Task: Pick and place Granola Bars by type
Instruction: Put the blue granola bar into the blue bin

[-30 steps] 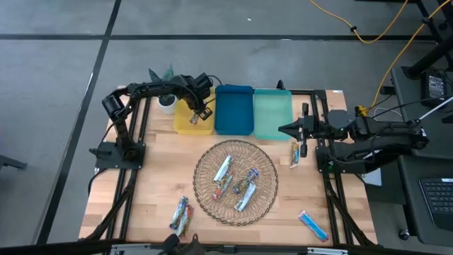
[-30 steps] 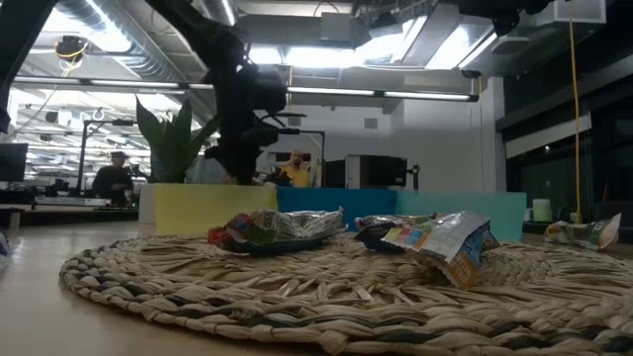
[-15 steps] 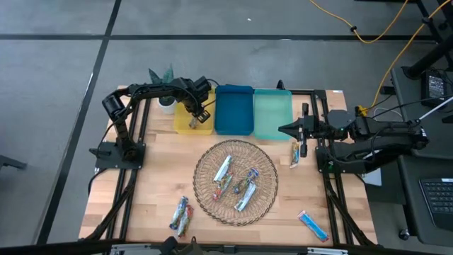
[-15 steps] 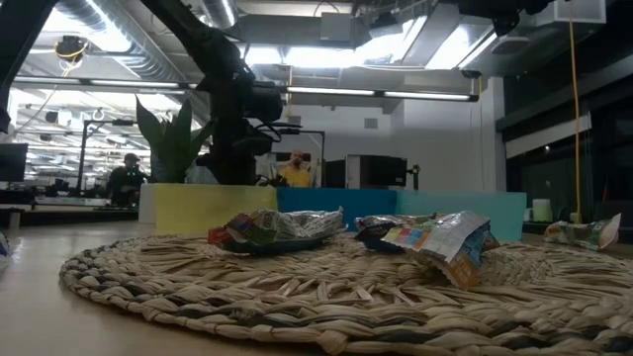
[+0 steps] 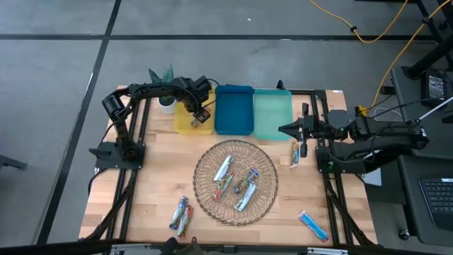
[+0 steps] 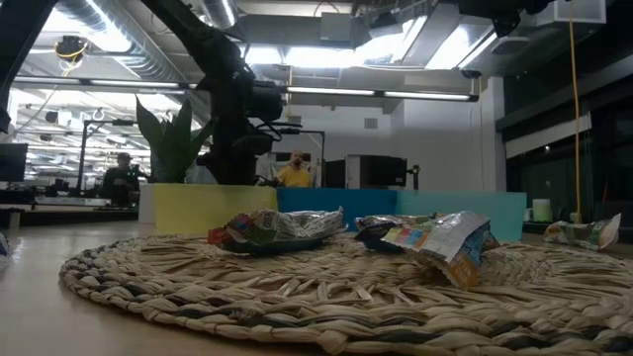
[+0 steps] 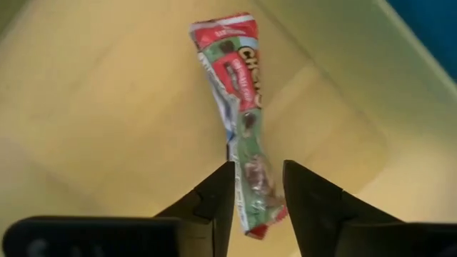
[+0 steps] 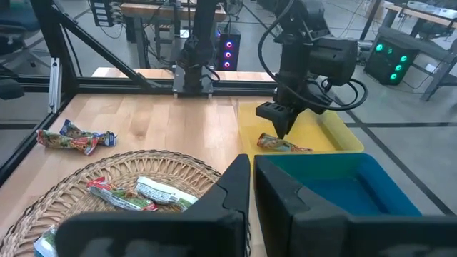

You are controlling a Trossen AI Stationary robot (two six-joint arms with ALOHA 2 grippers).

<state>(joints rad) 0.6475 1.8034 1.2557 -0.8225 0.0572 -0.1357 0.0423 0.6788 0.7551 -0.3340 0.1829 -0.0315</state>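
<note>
We are looking down on the wooden table [image 5: 156,184], where the round wicker basket [image 5: 235,181] is sitting in the middle, holding several granola bars [image 5: 224,170], with the yellow tray [image 5: 185,126], blue tray [image 5: 234,110] and teal tray [image 5: 272,113] lined up behind it. Our left gripper [image 7: 255,187] is hovering low inside the yellow tray, its fingers standing apart around the end of a red and green bar [image 7: 241,100], which is lying on the tray floor; we judge it is being let go. The main risk we are seeing is that the crinkled wrapper is catching on a finger pad as the arm lifts, dragging the bar back out or onto the rim. A smaller risk is the gripper clipping the tray wall beside it and shifting the tray against its blue neighbour. Our right gripper [image 8: 251,187] is waiting near the teal tray with its fingers together, holding nothing. Other bars are lying loose on the table: a pair [image 5: 181,215] near the front left, one [image 5: 295,154] just beside the right arm, and a bright blue one [image 5: 312,224] at the front right, and these could be overlooked.
</note>
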